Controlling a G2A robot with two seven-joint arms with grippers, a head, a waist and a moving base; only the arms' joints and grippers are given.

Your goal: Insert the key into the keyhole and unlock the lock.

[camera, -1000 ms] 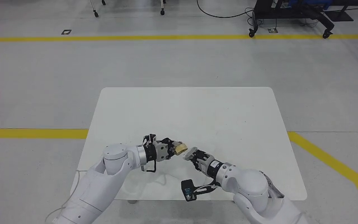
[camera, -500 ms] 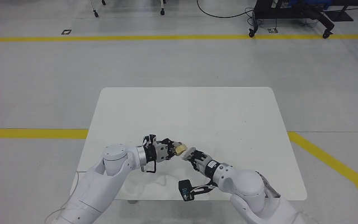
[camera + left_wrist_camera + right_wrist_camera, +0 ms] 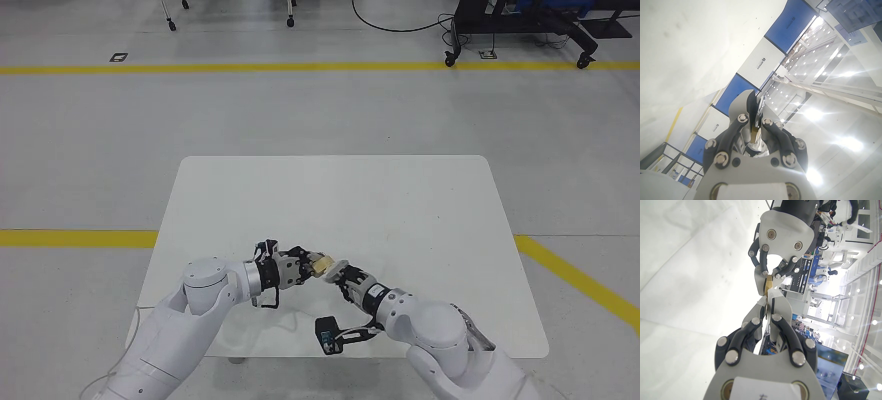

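Brass lock [image 3: 769, 283]: left pincer [image 3: 312, 266] | key [image 3: 766, 310]: right pincer [image 3: 340, 271], shaft pointing at lock

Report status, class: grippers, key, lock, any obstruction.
Left gripper jaws shut on lock. Right gripper jaws shut on key, tip at lock; insertion unclear. Nothing blocking.

left gripper [image 3: 311, 265] clamped on lock [image 3: 768, 283], right gripper [image 3: 338, 271] clamped on key [image 3: 766, 308], tips facing, nearly touching, both forearms angled inward
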